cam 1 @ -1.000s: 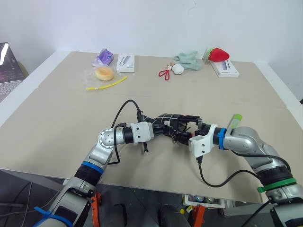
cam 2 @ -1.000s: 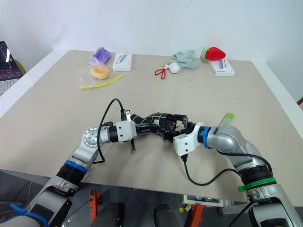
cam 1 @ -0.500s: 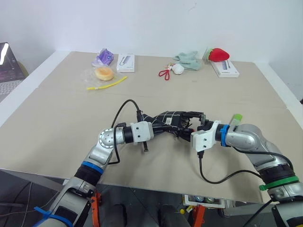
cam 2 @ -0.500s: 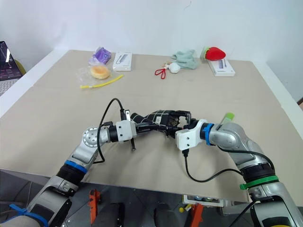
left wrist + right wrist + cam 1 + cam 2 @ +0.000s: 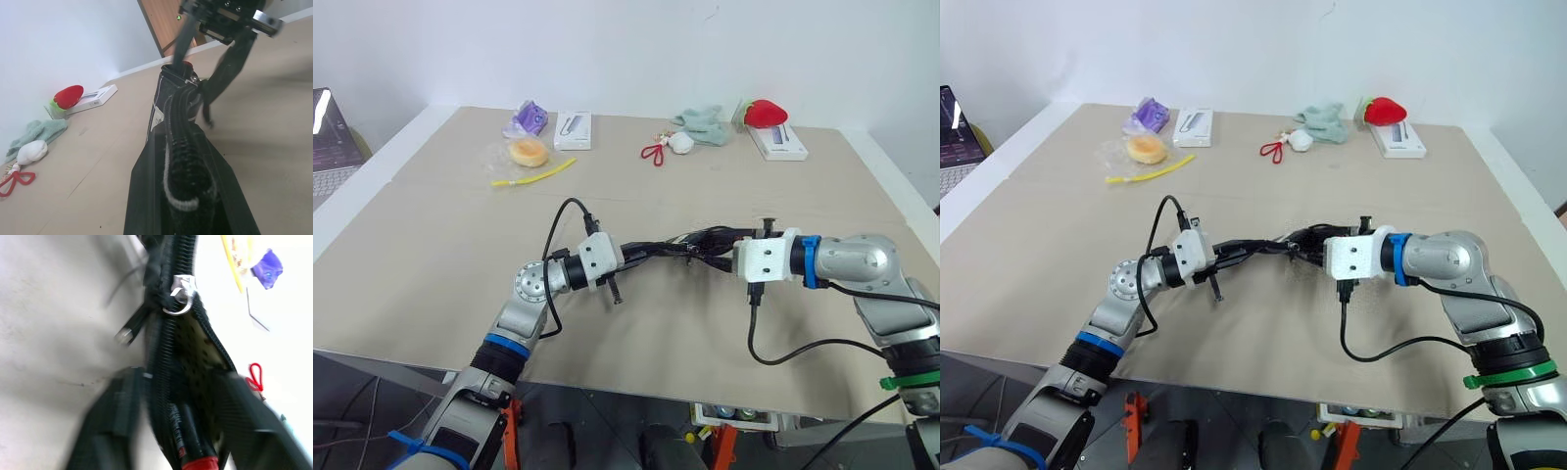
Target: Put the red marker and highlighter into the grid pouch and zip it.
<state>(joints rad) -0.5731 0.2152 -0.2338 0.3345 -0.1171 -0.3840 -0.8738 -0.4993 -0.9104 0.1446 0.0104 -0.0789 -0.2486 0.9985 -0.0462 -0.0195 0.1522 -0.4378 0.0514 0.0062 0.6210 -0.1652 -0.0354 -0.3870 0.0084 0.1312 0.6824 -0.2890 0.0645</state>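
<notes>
Stretching between the two arms above the near middle of the table [image 5: 431, 245], the grid pouch [image 5: 677, 244] runs with its long axis across the scene, from the left gripper [image 5: 641, 251] toward the right gripper [image 5: 722, 249], lifted clear of the tabletop and seen edge-on as a thin dark band. The left gripper's fingers are pressed together on the pouch's end; in the left wrist view the fabric's ribbed edge [image 5: 186, 161] runs straight away along those fingers toward the other arm. The right gripper sits at the opposite end; its fingers [image 5: 117, 416] flank the zipper line, but whether they pinch the pouch is hard to tell in that blurred view. The zipper [image 5: 168, 357] is partly open there, with its metal pull ring [image 5: 180, 297] further along. Inside the opening lies the red marker [image 5: 195, 450], lengthwise along the pouch, its red cap toward the right gripper. Far back on the table rest a strawberry plush [image 5: 764, 113] and a red loop keychain [image 5: 654, 152].
</notes>
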